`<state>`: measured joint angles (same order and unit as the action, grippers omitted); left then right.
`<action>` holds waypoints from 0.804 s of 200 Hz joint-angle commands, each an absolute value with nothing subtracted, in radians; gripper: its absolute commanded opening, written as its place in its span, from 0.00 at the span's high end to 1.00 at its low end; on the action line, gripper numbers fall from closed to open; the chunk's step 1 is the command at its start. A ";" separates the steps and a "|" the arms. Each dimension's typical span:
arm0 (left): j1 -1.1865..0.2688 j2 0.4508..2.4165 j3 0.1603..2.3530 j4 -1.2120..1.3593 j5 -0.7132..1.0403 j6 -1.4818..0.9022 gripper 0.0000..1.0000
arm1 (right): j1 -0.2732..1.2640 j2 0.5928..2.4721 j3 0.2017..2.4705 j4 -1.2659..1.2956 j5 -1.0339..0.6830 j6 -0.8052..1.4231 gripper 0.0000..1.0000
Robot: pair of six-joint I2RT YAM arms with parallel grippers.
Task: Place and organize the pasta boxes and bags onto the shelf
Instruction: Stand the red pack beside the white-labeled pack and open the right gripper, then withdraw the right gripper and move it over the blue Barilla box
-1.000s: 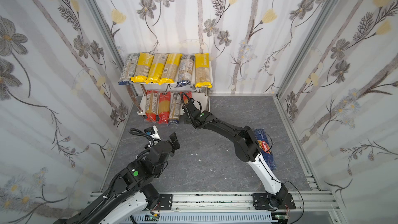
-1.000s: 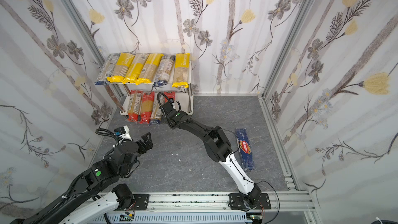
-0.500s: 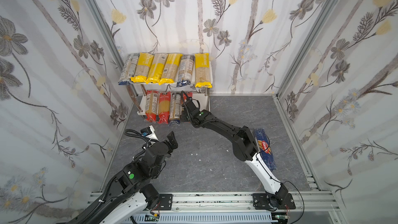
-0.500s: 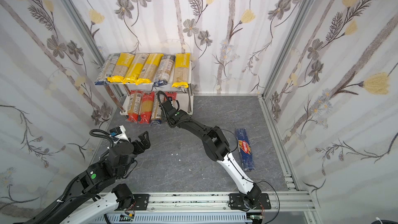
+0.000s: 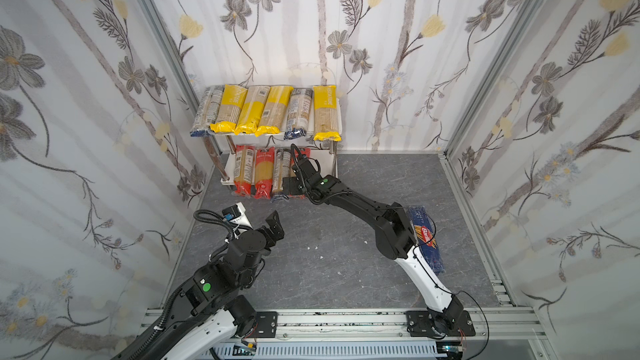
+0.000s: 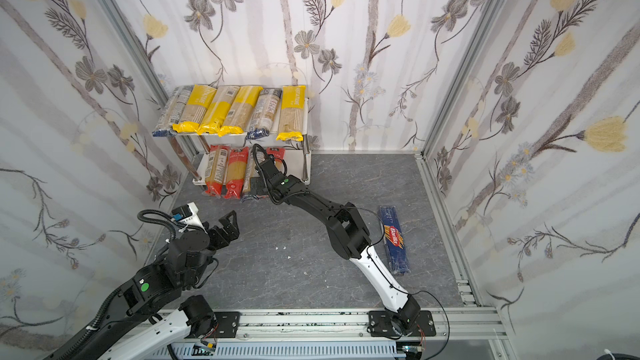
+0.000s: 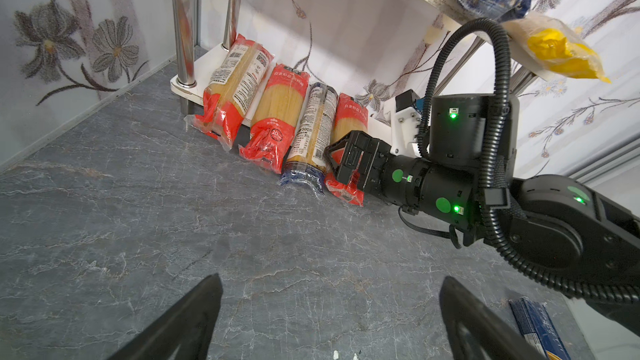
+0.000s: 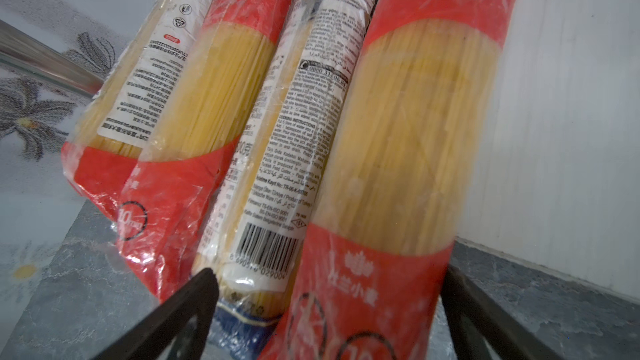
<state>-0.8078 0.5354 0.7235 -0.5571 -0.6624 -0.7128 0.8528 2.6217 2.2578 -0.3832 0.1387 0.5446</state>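
R gripper point(image 8: 327, 282) jaws spread wide astride near end of red-ended spaghetti bag point(image 8: 408, 133), not pinching, bag lying 4th on shelf point(image 5: 321, 164) lower board, prob. to extend row; L gripper point(image 7: 330, 280) wide open, empty, lower-left; Barilla pack point(image 6: 393, 238) on floor, right.
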 commanded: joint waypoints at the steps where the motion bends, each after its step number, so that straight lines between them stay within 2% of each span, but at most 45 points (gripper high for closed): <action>1: -0.805 0.527 0.726 -0.549 -0.654 -0.728 0.00 | 0.863 2.554 2.205 -0.387 0.161 0.527 0.00; 64: -0.806 0.481 0.688 -0.546 -0.541 -0.777 0.00 | 0.911 2.282 1.791 -0.348 0.172 0.544 0.00; 102: -0.807 0.481 0.617 -0.526 -0.463 -0.820 0.00 | 0.954 2.026 1.374 -0.307 0.262 0.619 0.00; 126: -0.814 0.512 0.588 -0.474 -0.417 -0.824 0.00 | 0.933 1.865 1.124 -0.301 0.339 0.687 0.00; 161: -0.838 0.604 0.561 -0.337 -0.366 -0.833 0.00 | 0.842 1.674 0.884 -0.316 0.421 0.764 0.00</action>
